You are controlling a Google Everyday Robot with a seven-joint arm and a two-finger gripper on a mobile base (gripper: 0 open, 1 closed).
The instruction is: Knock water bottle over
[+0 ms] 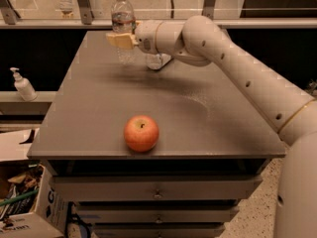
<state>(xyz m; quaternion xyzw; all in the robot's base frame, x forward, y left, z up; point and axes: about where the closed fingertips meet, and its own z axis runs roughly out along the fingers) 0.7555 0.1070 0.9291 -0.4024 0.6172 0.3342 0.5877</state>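
Observation:
The water bottle (122, 21) is clear with a white cap and is held upright in my gripper above the back left of the grey table (208, 118). My gripper (120, 40) is at the end of the white arm reaching in from the right. It sits right against the bottle's lower half and covers part of it. A red apple (141, 133) sits near the table's front edge, well away from the gripper.
A small clear object (158, 61) lies on the table under the arm's wrist. A white pump dispenser (22, 86) stands on a ledge to the left. A cardboard box (27, 207) is on the floor at lower left. A glass barrier (163, 4) runs behind the table.

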